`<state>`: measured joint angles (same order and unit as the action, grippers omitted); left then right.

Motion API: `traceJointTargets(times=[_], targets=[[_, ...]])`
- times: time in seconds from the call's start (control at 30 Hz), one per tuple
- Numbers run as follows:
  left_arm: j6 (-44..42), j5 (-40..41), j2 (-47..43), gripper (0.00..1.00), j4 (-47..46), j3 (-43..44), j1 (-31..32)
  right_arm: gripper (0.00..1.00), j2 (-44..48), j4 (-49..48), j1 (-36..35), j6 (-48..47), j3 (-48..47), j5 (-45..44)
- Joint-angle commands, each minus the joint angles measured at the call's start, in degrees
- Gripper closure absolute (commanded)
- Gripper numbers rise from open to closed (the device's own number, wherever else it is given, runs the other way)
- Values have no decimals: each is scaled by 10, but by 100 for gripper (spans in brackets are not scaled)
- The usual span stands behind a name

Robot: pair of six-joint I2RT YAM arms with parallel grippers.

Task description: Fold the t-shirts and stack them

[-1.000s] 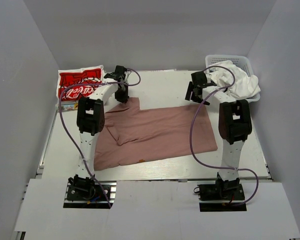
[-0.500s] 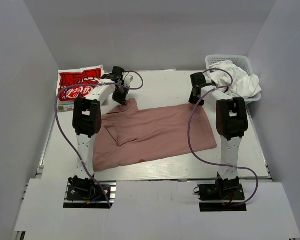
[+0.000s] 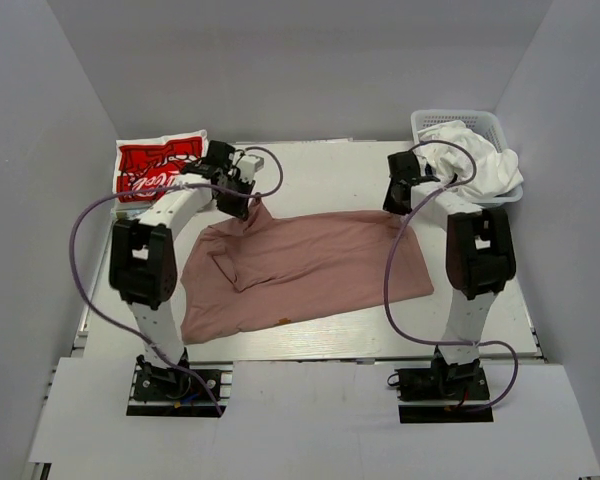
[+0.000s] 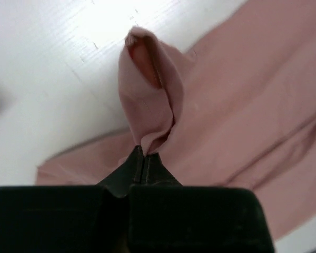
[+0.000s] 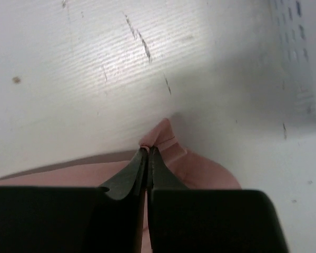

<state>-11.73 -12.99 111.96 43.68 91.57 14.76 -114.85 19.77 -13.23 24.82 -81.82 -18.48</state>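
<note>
Grabbing the far edge for a fold looks like the step in hand here. The dusty pink short-sleeved cotton t-shirt (image 3: 310,265) lies spread flat across the middle of the white table (image 3: 330,165), long side running left to right, and each arm has one of its far corners.

The left gripper (image 4: 142,155) is clamped shut on the far-left corner. In its wrist view a little peak of pink cloth stands up right out of the closed tips, with the rest of the tee trailing off toward the near-right. The right gripper (image 5: 147,153) is pinched shut on the far-right corner too, but only a small nub of fabric pokes past its tips, so that hold looks thinner to me.

Next move, as I see it: lift both corners together and carry them toward the near edge so the far half lands on the near half. Keep the two hands level or the fold goes crooked, and watch that right pinch doesn't slip.

The folded red t-shirt with white script lettering (image 3: 155,170) sits at the far-left corner, presumably the stack spot. A crumpled plain white t-shirt (image 3: 470,165) waits in the white plastic mesh basket (image 3: 480,118) at the far-right corner.
</note>
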Motion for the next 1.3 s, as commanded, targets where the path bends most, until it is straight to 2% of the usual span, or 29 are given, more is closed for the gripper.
traceJointTargets(times=[0.0, 0.1, 0.13, 0.23, 0.3, 0.43, 0.5, 0.6, 0.67, 0.7, 0.73, 0.77, 0.8, 0.87, 0.97, 1.07, 1.1, 1.17, 1.2, 1.27], targets=[[53, -51, -128, 100, -47, -90, 3, 100, 87, -62, 0, -18, 46, 13], [128, -34, -207, 100, -79, -191, 8, 100, 134, -82, -2, -27, 111, 12], [146, -54, -260, 100, -109, -216, 14, 100, 143, -105, -2, -27, 124, 17], [200, -147, -316, 100, -141, -284, 20, 100, 172, -117, 0, -21, 161, 17], [237, -148, -347, 100, -116, -312, 32, 100, 189, -123, 0, -18, 183, 17], [323, -78, -409, 100, -93, -418, 47, 100, 228, -155, 1, -1, 245, -4], [346, -91, -418, 100, -73, -445, 53, 100, 239, -167, 2, 8, 271, -12], [397, -50, -438, 100, -18, -485, 59, 100, 290, -190, 3, 18, 330, -5], [405, -60, -458, 100, -5, -490, 66, 97, 325, -185, 1, 51, 368, -28], [405, -76, -467, 97, -5, -498, 71, 95, 333, -175, 3, 72, 378, -40], [412, -70, -474, 82, 10, -498, 71, 82, 342, -165, 5, 84, 394, -52], [418, -59, -480, 54, 28, -498, 77, 28, 369, -153, 7, 94, 411, -86], [418, -59, -488, 2, 56, -492, 77, 10, 380, -133, 6, 108, 422, -98], [418, -52, -488, 1, 88, -472, 77, 10, 423, -109, 6, 110, 431, -127], [403, -34, -504, 1, 129, -442, 77, 10, 478, -105, 6, 87, 431, -118], [405, -20, -519, 1, 102, -429, 77, 10, 506, -156, 4, 24, 427, -52], [413, 10, -519, 1, 89, -429, 77, 10, 502, -178, 2, 3, 418, 28], [438, 24, -501, 1, 45, -429, 70, 10, 480, -192, 0, -20, 401, 94], [438, 15, -464, 1, 30, -429, 70, 10, 428, -190, -1, -28, 385, 120], [458, 15, -411, 1, -4, -435, 70, 10, 390, -172, -1, -29, 359, 149]])
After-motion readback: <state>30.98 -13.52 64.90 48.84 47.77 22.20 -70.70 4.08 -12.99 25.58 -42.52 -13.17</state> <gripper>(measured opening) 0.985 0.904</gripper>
